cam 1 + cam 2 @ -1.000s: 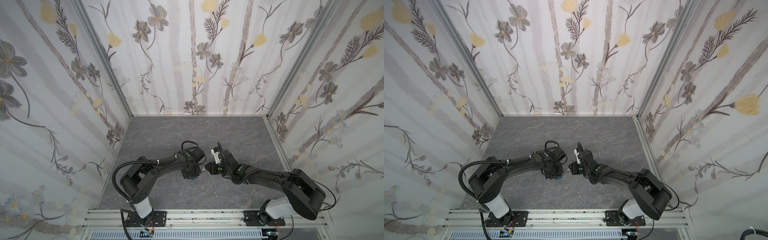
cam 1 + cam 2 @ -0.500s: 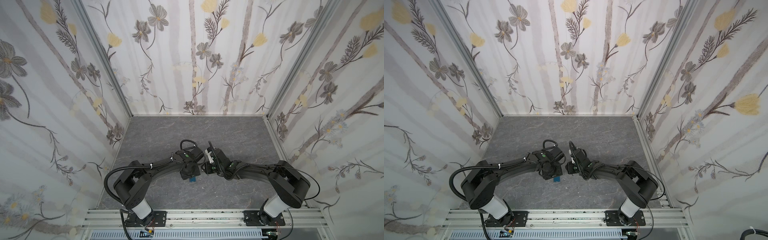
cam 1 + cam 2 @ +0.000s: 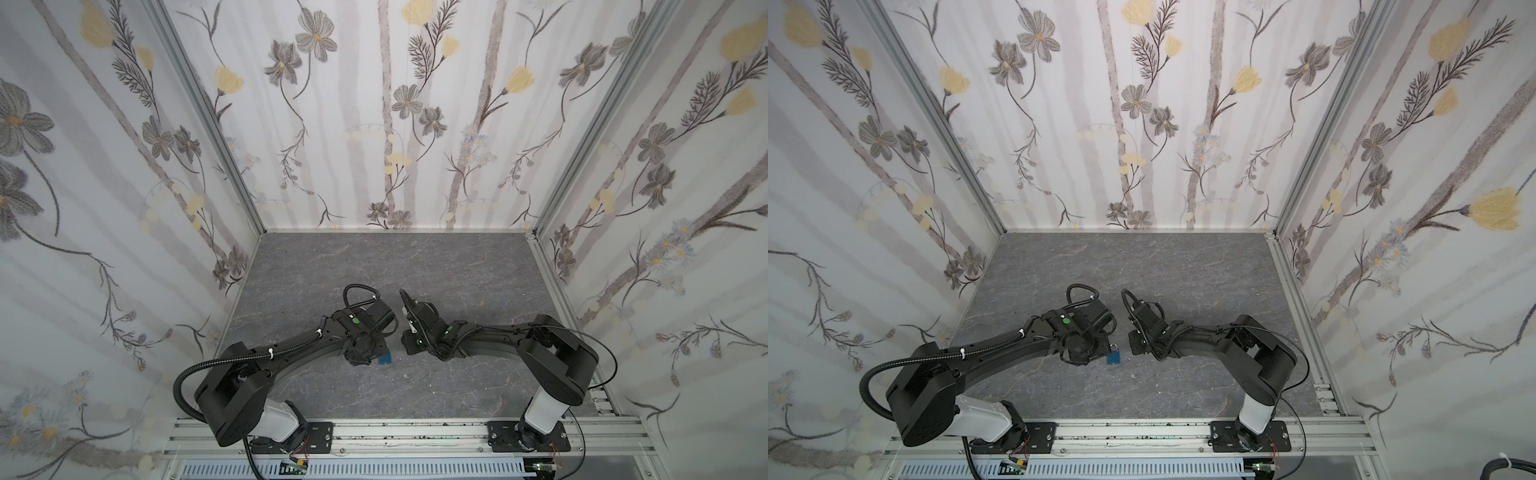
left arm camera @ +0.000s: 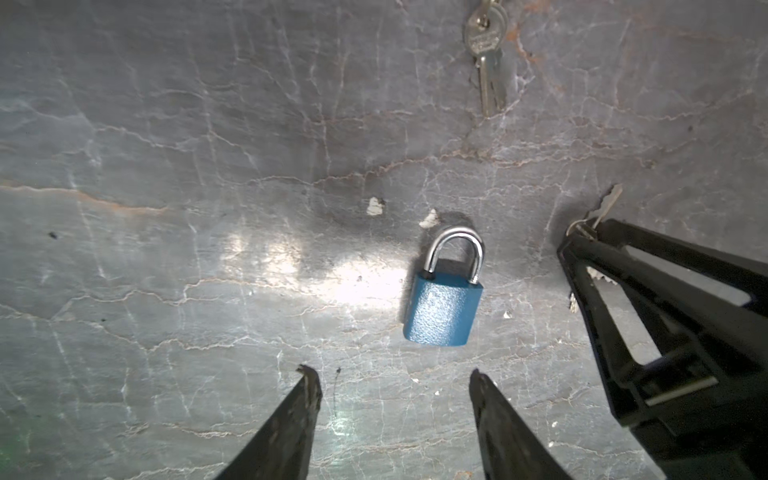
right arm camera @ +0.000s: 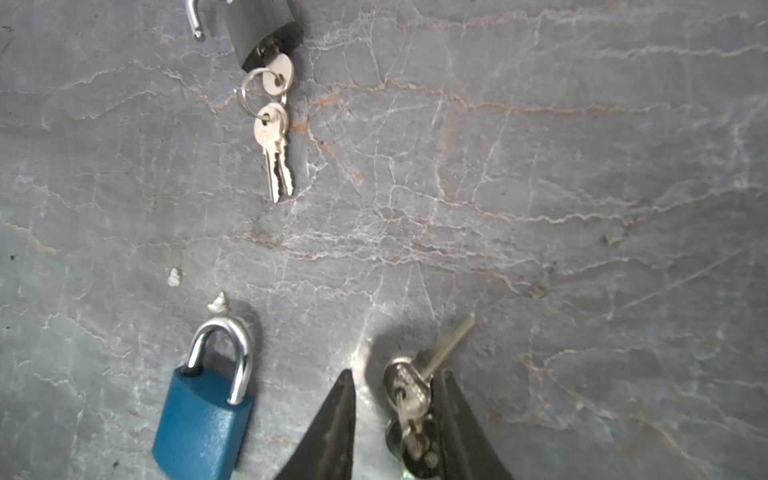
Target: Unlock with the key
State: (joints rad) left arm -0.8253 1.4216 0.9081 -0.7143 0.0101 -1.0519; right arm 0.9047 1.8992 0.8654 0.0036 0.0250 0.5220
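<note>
A blue padlock (image 4: 444,305) with its silver shackle pushed in lies flat on the grey table (image 4: 166,124); it also shows in both top views (image 3: 385,358) (image 3: 1113,357). My left gripper (image 4: 394,380) hangs just short of the padlock's body, open, with bare table between its fingers. In the right wrist view the padlock (image 5: 203,419) lies beside my right gripper (image 5: 395,382). A small bunch with the key (image 5: 409,397) sits between those fingers, against one of them and with a gap to the other. One key blade (image 5: 453,338) pokes out past the fingertips.
A black padlock (image 5: 262,29) with its shackle (image 5: 193,20) swung open lies farther off. A key is in its keyhole, and a ring with two more keys (image 5: 274,141) hangs from it. Small white flecks (image 5: 174,277) dot the table. Patterned walls (image 3: 374,124) close in three sides.
My left gripper has opened and the blue padlock now lies free on the table in front of it. The right gripper's jaws have spread a little around the key bunch.
</note>
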